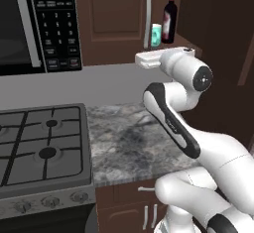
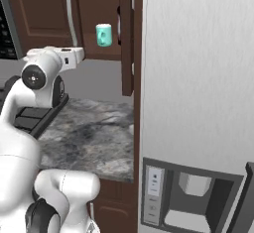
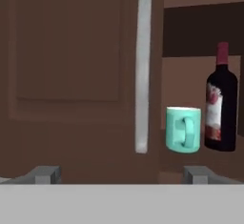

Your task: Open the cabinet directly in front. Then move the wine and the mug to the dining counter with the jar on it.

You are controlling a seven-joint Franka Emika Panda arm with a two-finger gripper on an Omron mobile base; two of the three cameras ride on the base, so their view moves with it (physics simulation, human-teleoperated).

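Two doors belong to the cabinet [image 1: 116, 14]: the left one is seen closed, with its long silver bar handle [image 3: 142, 70] running vertically, while the right side is seen open, so that a dark shelf is exposed. On that shelf the mug [image 3: 183, 129] and the wine [image 3: 221, 101] are stood upright, the mug just beside the bottle on its left, with its side handle turned toward the hand camera. A pale label with red markings is carried by the bottle; no writing on it can be read.

Below the cabinet a grey marbled table [image 1: 134, 138] is laid over dark brown fronts with short silver handles. A gas stove [image 1: 42, 147] with black grates and a row of knobs adjoins it on the left, and a microwave [image 1: 37, 24] with a keypad is mounted above the stove; the digits on its keys can be read. A pale refrigerator [image 2: 198, 88] with a dispenser recess is stood at the right of the table.

The pincer [image 3: 122, 174] is held spread wide, empty, in front of the closed door and below the shelf, apart from both items.
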